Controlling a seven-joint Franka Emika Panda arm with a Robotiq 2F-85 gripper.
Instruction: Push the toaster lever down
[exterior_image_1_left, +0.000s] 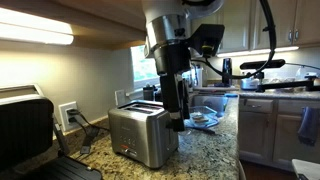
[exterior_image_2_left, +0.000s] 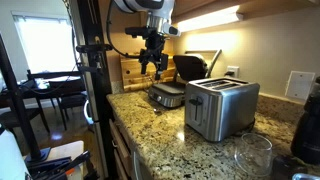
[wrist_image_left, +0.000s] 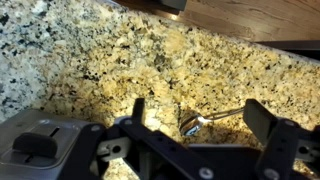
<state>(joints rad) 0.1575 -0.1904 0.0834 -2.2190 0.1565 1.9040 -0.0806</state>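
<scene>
Now my claw (wrist_image_left: 194, 110) hangs empty and spread wide above the speckled granite surface (wrist_image_left: 90, 55), with the toaster (wrist_image_left: 40, 148) just beside it.

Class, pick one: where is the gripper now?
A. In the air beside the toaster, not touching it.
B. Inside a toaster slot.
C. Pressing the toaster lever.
A: in an exterior view the gripper hangs clear of the toaster, with a plain gap between them.
</scene>
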